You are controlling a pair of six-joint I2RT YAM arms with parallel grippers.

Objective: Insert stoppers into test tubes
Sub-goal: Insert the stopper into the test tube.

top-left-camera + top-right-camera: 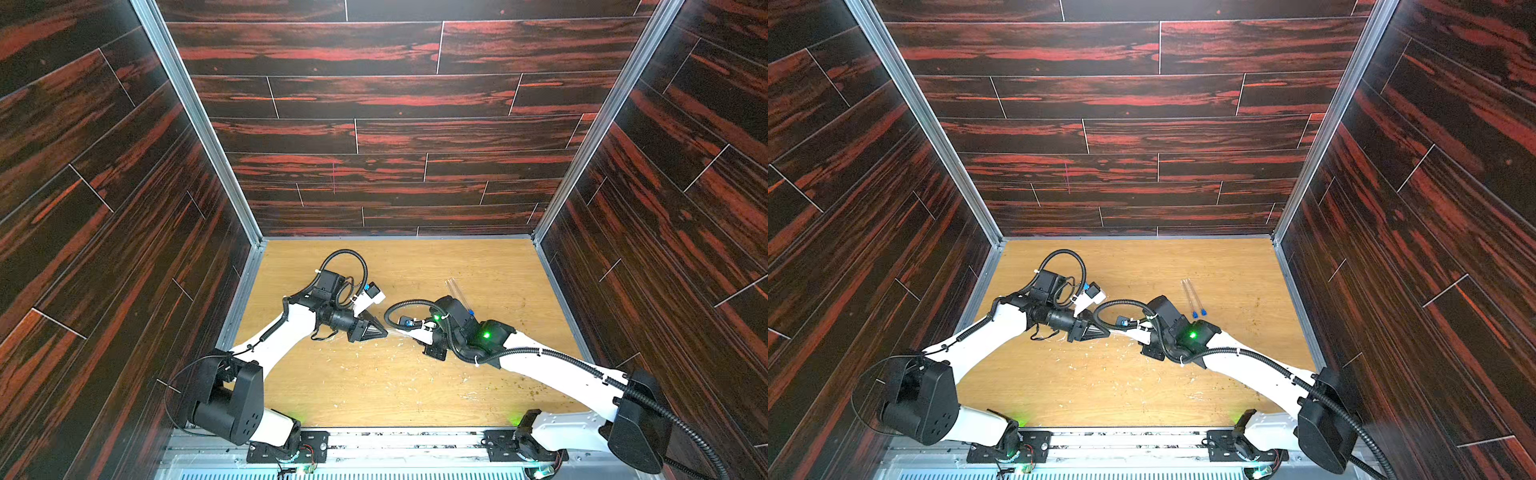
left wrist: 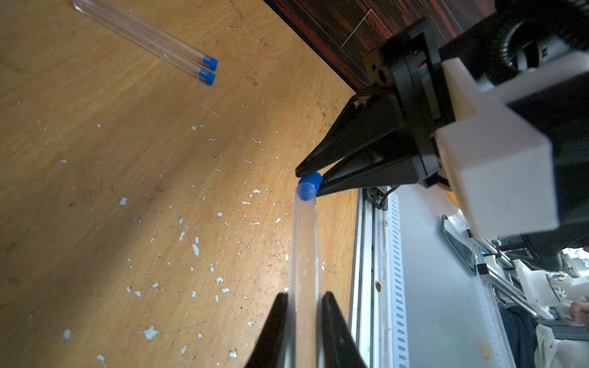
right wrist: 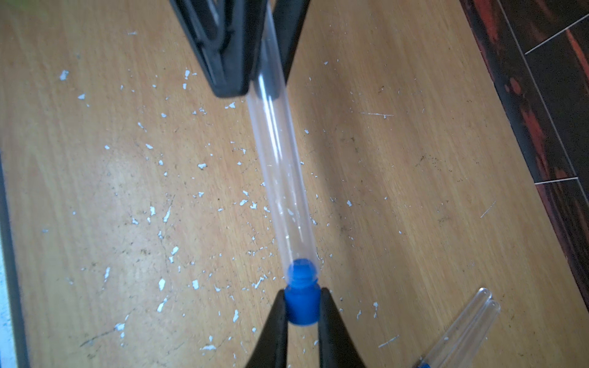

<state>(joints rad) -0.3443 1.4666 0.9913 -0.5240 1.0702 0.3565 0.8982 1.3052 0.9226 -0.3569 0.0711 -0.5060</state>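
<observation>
Both top views show the wooden surface (image 1: 374, 395) bright and evenly lit, apparently from overhead, while the dark wall panels (image 1: 83, 166) splay toward the frame edges with wide-angle distortion. In the wrist views the left end effector (image 2: 304, 298) is blurred up close, white glare streaks run along the test tube (image 3: 277, 165), and a broad soft shadow crosses the surface.

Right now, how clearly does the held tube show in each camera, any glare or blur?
In both top views the held tube is a faint pale streak; in the left wrist view it blurs near the lens, while the stopper looks fairly crisp; in the right wrist view white glare lines run along it.
</observation>
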